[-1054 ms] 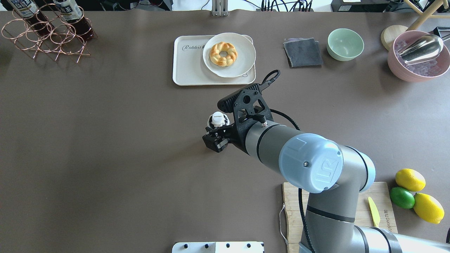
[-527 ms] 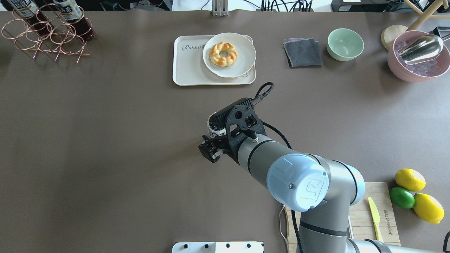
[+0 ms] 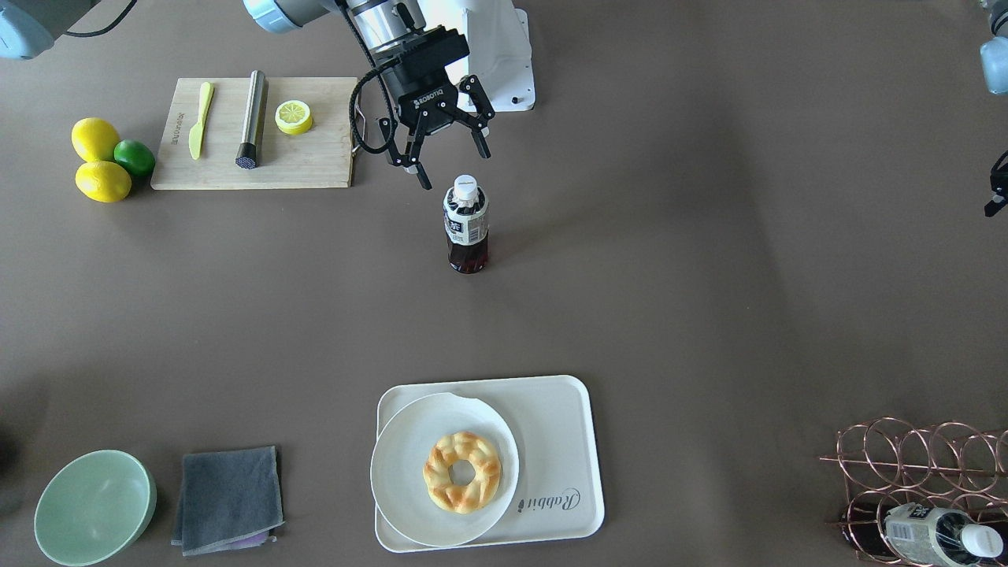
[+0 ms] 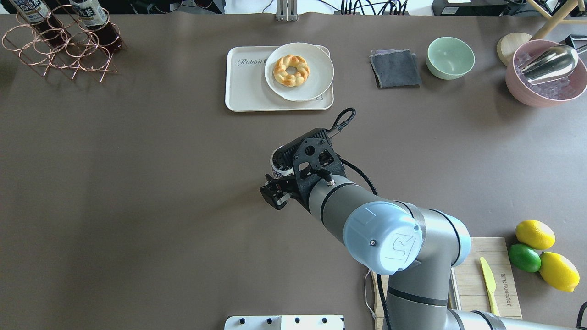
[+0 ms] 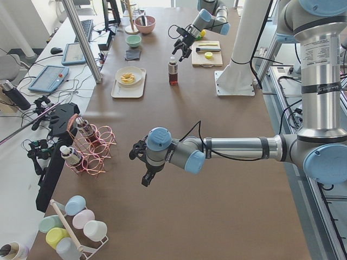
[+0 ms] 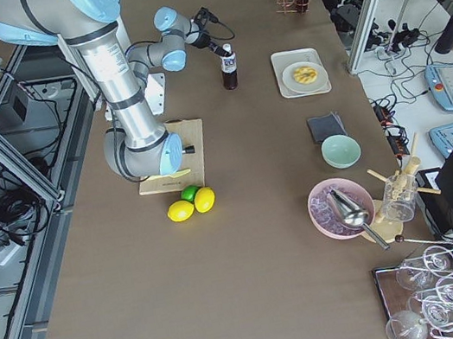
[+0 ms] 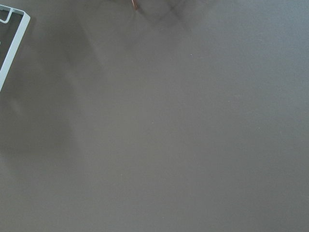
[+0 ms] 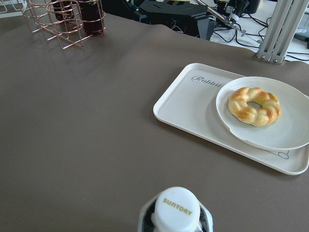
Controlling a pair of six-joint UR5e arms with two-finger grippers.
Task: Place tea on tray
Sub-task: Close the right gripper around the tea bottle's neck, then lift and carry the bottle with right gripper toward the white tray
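The tea (image 3: 467,228) is found upright on the desk (image 3: 709,276), well apart from the tray (image 3: 559,425); the fingers of the right gripper (image 3: 456,170) are spread empty near its cap, so grasping and placement are judged outstanding.

Tea (image 3: 466,228) stands on the table (image 3: 709,276) between right claw (image 3: 455,168) and tray (image 3: 563,425).

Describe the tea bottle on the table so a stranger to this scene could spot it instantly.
On the brown table, find the cream tray; toward the robot from it, a white-capped bottle of dark tea stands upright by the open right end effector. Its look-alikes sit in the copper rack; this one stands alone.
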